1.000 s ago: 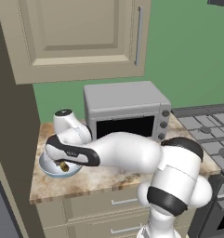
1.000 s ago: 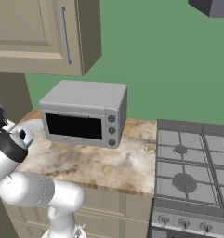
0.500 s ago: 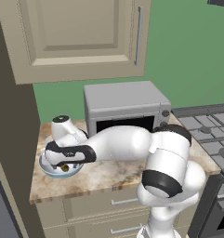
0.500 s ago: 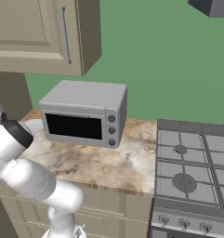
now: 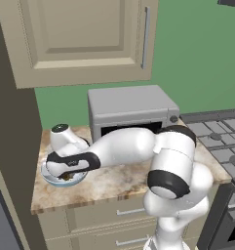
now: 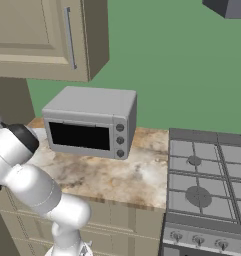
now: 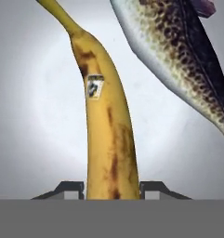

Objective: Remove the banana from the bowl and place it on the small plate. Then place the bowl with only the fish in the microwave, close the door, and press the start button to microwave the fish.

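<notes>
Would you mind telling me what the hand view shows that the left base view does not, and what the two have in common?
The hand view alone shows the banana up close, with its small sticker, between the pincer tips, and the speckled grey fish lying beside it, apart. The left base view alone shows the silver box oven, the counter, the stove and the wall cabinet. Both show the pale bowl.

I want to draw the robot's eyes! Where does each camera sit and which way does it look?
Left base view: behind the arm's left, facing the silver box oven and pale glossy bowl; white arm reaches left.
Right base view: behind its right, facing the oven and grey stove; arm at left.
Hand view: above the bowl, looking down at the brownish-yellow banana and grey fish; gripper fingertips flank the banana.
Both base views share the oven.
</notes>
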Tool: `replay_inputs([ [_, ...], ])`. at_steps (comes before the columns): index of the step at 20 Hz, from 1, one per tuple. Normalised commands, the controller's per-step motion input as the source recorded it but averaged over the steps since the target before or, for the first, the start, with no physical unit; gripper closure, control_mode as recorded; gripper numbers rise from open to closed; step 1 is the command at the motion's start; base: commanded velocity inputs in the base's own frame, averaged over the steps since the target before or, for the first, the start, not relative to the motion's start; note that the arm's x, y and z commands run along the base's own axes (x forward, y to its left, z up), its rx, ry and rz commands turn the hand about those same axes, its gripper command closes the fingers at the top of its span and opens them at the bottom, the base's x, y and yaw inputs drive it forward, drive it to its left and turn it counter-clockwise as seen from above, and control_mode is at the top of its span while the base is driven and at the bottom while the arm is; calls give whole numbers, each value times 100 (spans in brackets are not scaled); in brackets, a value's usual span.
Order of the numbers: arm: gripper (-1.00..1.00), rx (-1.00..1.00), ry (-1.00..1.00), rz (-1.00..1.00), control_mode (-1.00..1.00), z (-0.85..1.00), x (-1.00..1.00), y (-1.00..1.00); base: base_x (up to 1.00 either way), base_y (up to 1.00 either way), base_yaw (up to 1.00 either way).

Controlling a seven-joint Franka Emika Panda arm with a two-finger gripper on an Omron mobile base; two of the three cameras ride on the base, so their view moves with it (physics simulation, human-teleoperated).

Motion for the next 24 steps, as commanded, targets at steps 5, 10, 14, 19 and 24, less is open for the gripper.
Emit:
replay_inputs([
  [5, 100, 0, -21, 0, -100, 25, -1, 0, 0, 0, 0],
  [10, 100, 0, -28, 0, -100, 48, -1, -7, 0, 0, 0],
  [14, 100, 0, -17, -8, -100, 29, 23, -2, 0, 0, 0],
  [19, 100, 0, -1, -8, -100, 7, 73, -7, 0, 0, 0],
  [24, 100, 0, 1, -4, -100, 24, 64, 0, 0, 0, 0],
])
